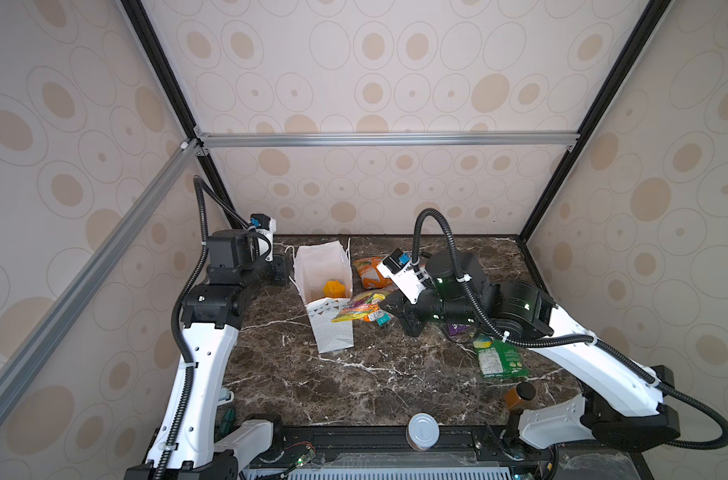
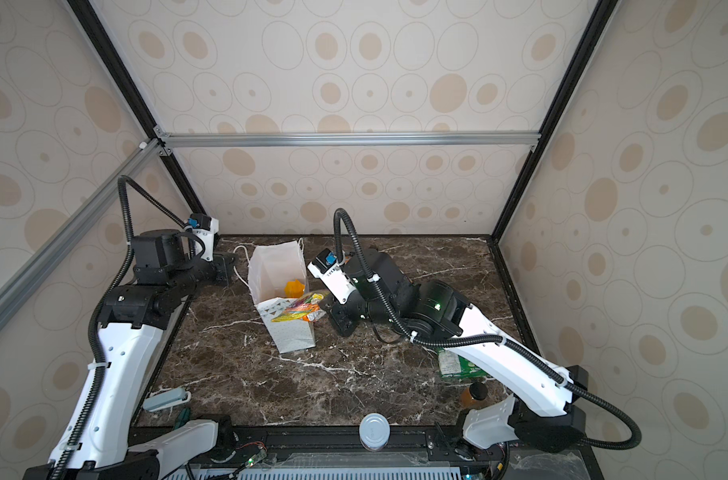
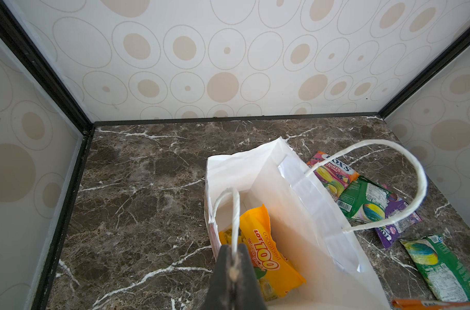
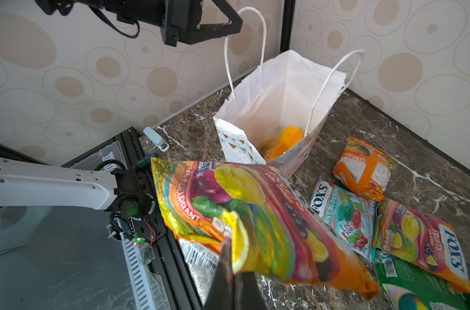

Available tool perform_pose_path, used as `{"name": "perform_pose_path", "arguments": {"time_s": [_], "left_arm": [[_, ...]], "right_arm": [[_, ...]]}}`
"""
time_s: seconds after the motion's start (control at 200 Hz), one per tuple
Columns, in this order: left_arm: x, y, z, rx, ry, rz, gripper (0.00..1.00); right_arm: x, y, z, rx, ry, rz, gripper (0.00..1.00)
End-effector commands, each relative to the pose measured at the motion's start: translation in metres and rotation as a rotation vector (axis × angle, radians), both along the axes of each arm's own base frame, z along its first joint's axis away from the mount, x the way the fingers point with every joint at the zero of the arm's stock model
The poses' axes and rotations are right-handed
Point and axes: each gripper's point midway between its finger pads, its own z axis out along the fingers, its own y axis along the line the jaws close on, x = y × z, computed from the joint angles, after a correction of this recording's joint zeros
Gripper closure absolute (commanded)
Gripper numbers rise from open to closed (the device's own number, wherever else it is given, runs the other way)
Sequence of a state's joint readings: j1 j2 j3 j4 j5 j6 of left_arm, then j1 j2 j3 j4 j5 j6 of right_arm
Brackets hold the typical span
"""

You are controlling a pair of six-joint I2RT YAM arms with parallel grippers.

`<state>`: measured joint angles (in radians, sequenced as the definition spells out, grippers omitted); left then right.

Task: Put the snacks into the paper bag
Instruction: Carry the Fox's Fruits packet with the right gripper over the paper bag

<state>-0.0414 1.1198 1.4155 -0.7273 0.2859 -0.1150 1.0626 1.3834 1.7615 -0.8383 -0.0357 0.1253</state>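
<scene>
The dark brown marble tabletop with white veins point(image 1: 354, 386) carries everything. Left of its centre, toward the back, stands the tall white paper gift bag point(image 1: 333, 332), upright and open, with a band of small triangles near its rim and fine dots below.

The left gripper point(image 3: 233, 261) is pinched tight on one white cord handle point(image 3: 235, 212) of the bag, with the cord running up between its closed tips. The right gripper point(image 4: 232, 257) is clamped on the edge of a glossy pink, yellow and orange Fox's fruit candy packet point(image 4: 255, 214). It holds the packet clear of the table, at the right edge of the bag's mouth in both top views.

A large yellow plastic packet with red lettering point(image 3: 266, 255) lies at the bottom of the bag. On the table to the right of the bag lie:
- a green packet point(image 1: 499, 357)
- an orange packet point(image 4: 362, 169)
- a second pink and yellow Fox's packet point(image 4: 421, 236)
- a teal Fox's mint packet point(image 4: 343, 214), touching the second Fox's packet
- a purple packet point(image 3: 397, 222), partly under another green one

At the front edge stand a silver-lidded can point(image 1: 423, 430) and, further right, an amber bottle with a black cap point(image 1: 519, 397).
</scene>
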Motion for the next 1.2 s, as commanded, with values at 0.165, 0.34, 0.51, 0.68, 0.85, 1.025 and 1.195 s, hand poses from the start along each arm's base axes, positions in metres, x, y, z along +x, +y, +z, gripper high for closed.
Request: {"name": "perform_pose_path", "arguments": {"time_s": [0.165,0.34,0.51,0.68,0.85,1.025,1.195], "left_arm": [[-0.001,-0.002,0.01,0.014,-0.042,-0.014,1.0],[-0.002,-0.001,0.011,0.017,-0.044,-0.01,1.0],[-0.001,-0.001,0.009,0.018,-0.04,-0.009,1.0],[-0.001,-0.001,0.008,0.017,-0.039,-0.011,1.0],[-0.001,0.0,0.009,0.02,-0.04,-0.005,1.0],[-0.002,0.0,0.011,0.021,-0.044,-0.004,1.0],[-0.004,0.003,0.008,0.029,-0.044,0.008,1.0]], "right_arm": [[-0.017,0.019,0.04,0.086,-0.048,0.132,1.0],[-0.02,0.034,0.046,0.103,-0.046,0.189,1.0],[-0.02,0.048,0.055,0.125,-0.06,0.24,1.0],[-0.014,0.061,0.061,0.117,-0.097,0.263,1.0],[0.003,0.072,0.058,0.06,-0.164,0.248,1.0],[0.017,0.08,0.056,-0.02,-0.236,0.256,1.0],[0.033,0.085,0.05,-0.106,-0.314,0.248,1.0]]}}
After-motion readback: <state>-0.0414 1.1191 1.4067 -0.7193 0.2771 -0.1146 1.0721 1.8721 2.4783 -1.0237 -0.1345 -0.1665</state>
